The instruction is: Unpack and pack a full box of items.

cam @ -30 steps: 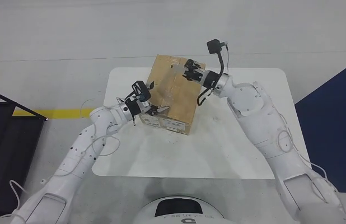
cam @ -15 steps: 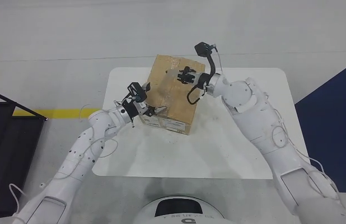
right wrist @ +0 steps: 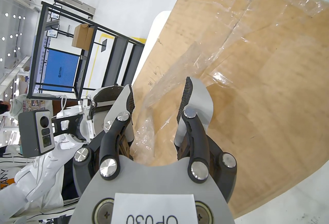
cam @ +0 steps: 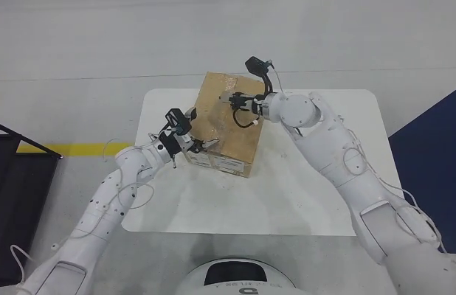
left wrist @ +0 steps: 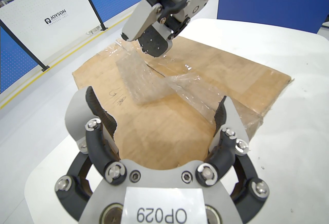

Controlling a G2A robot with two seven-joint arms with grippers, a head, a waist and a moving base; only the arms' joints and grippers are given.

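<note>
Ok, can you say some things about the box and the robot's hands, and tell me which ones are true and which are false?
1. The cardboard box stands on the white table. True.
2. The box's top flaps are wide open. False: they lie shut, and the clear tape is partly peeled up from the seam.
3. The left hand is open, at the box's edge. True.
4. The right hand is out over the floor. False: it is above the top of the box, closing, with the peeled-up clear tape running between its two sides.
</note>
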